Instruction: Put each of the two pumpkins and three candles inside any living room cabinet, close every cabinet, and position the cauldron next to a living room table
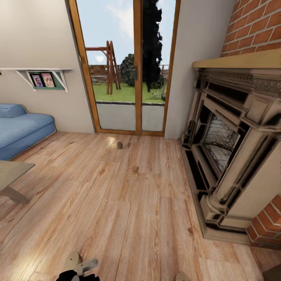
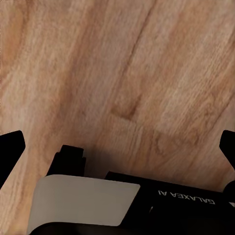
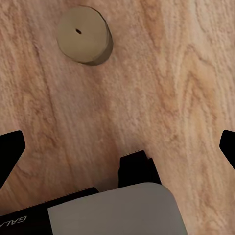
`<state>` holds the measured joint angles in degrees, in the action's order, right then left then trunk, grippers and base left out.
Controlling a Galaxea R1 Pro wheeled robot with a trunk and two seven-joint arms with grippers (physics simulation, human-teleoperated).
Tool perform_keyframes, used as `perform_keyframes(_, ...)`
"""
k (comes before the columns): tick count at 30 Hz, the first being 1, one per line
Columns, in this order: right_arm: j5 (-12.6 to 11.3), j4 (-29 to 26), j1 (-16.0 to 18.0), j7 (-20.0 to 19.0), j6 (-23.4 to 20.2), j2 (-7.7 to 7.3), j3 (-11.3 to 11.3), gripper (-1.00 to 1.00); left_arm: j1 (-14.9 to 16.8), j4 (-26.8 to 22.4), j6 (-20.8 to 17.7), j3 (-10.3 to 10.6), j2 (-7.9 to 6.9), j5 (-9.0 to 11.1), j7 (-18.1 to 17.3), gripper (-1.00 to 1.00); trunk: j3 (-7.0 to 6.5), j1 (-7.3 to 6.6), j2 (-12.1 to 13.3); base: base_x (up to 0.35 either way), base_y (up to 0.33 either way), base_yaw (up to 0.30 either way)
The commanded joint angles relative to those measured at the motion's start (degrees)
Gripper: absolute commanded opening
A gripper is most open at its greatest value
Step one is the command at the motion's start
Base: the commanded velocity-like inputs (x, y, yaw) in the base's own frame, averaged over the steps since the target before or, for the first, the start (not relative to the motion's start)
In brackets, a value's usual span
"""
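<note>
Candle [image 3: 82,34] on wood floor [image 3: 161,88] (small second one [image 1: 120,145] blurry) | both end effectors spread wide, empty

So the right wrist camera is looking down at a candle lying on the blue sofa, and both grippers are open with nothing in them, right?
Not quite. In the right wrist view the candle stands on the wooden floor, not on the sofa, which the head view shows by the far wall. The rest holds: both grippers are open and empty.
</note>
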<state>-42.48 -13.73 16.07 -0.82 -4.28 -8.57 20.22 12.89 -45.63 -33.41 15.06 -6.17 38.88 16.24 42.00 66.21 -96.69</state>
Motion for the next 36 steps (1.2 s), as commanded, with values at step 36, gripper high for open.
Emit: perform_keyframes(36, -0.15, -1.6, -0.07, 0.11, 6.19, 1.06, 3.39, 1.0, 3.97, -20.0, -5.3, 0.41, -0.69, 0.51, 2.65, 1.0, 2.92, 3.5, -6.44, 0.039, 0.0, 0.0)
